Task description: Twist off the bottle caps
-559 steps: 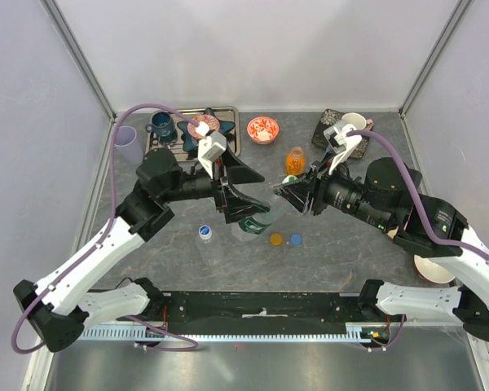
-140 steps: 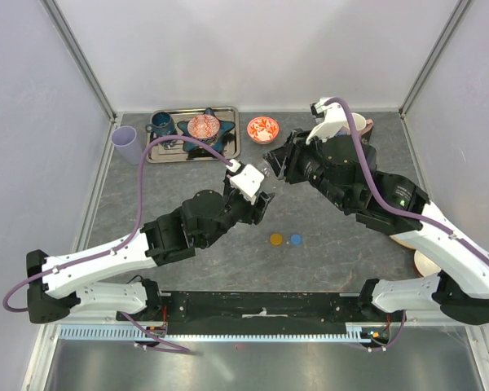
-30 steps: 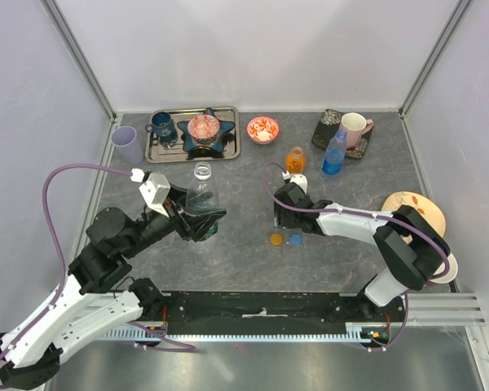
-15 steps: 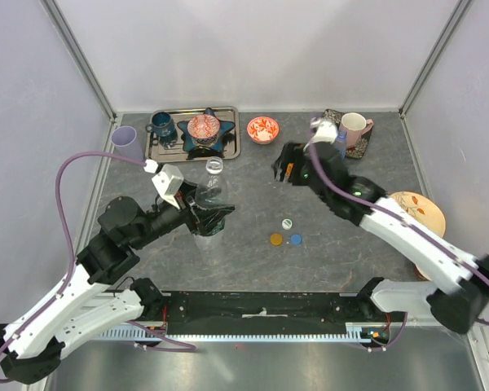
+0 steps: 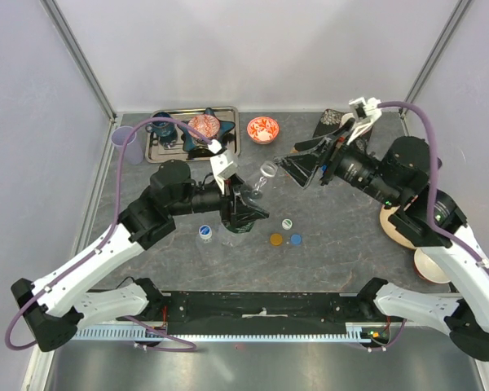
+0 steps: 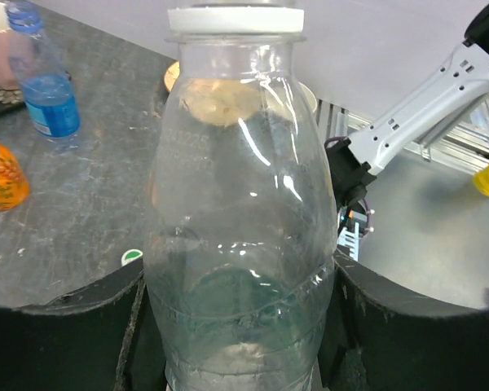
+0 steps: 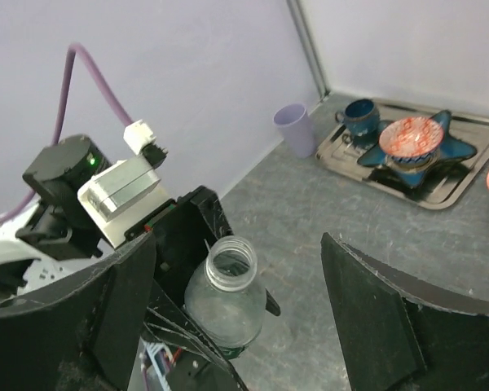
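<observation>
My left gripper (image 5: pixel 244 208) is shut on a clear bottle (image 5: pixel 257 191), held off the table and tilted toward the right arm. Its mouth (image 7: pixel 231 262) is open, with no cap on it. This clear bottle (image 6: pixel 240 228) fills the left wrist view between the black fingers (image 6: pixel 57 326). My right gripper (image 5: pixel 292 169) stands open and empty just beyond the mouth. Three loose caps lie on the table: white-and-green (image 5: pixel 287 223), orange (image 5: pixel 276 239) and blue (image 5: pixel 296 239). A second clear bottle (image 5: pixel 204 234) stands capped in white and blue. The blue bottle (image 6: pixel 45 81) and orange bottle (image 6: pixel 0 175) stand uncapped.
A metal tray (image 5: pixel 228 151) with a blue mug (image 5: pixel 161 126) and a star dish sits at the back left. The lilac cup (image 5: pixel 124 140) is beside it. The red patterned bowl (image 5: pixel 262 129) is at the back middle. Plates (image 5: pixel 391 224) lie under the right arm.
My right gripper left the white-and-green cap on the table, rose, opened wider and now faces the bottle mouth. My left arm carried the clear bottle rightward and tilted it.
</observation>
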Tool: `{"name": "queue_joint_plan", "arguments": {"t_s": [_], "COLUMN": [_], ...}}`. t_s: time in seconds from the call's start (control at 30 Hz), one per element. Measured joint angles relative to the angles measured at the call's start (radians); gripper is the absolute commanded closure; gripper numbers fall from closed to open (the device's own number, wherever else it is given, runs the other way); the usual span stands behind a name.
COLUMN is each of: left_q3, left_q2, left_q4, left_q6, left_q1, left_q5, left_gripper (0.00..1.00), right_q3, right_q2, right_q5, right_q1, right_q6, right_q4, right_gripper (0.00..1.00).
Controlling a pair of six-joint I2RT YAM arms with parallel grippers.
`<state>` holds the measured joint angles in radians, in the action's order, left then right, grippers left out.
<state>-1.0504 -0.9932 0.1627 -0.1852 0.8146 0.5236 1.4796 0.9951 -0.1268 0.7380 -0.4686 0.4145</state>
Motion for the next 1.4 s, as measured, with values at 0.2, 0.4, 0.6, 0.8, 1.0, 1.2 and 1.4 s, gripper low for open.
{"name": "queue_joint_plan", "arguments": {"t_s": [0.2,0.4,0.6,0.8,1.0,1.2,1.4], "left_q3": [-0.021,-0.05,-0.053,-0.053,-0.053,-0.055,-0.147], "left_q2": [-0.051,-0.068,-0.086,-0.101,-0.1,-0.08,-0.055], "left_q4": [-0.005,-0.021,-0.031,-0.031,-0.031,-0.026,0.095], "left_q6": [0.0,0.0,0.0,0.0,0.0,0.0,0.014], "left_q1": [0.0,0.0,0.0,0.0,0.0,0.0,0.0], "left_q5": [0.055,0.063,0.064,0.072,0.081,0.029,-0.101], "left_gripper": [0.64,0.64,0.63,0.58,0.01,0.01,0.0], "right_q3": [-0.038,-0.063,-0.064,-0.068,-0.08,-0.08,-0.046], "right_q2": [0.034,0.042,0.045,0.054,0.053,0.053,0.053], "right_q5": [-0.095,-0.131,-0.143,-0.171,-0.188,-0.191,-0.097], "right_q1": [0.0,0.0,0.0,0.0,-0.004,0.0,0.0], "right_q6": [0.021,0.033,0.044,0.039,0.024,0.02,0.029], "right_q4": [0.023,0.029,0.029,0.021,0.002,0.002,0.049], "right_gripper": [0.14,0.21,0.34,0.56,0.84,1.0,1.0]}}
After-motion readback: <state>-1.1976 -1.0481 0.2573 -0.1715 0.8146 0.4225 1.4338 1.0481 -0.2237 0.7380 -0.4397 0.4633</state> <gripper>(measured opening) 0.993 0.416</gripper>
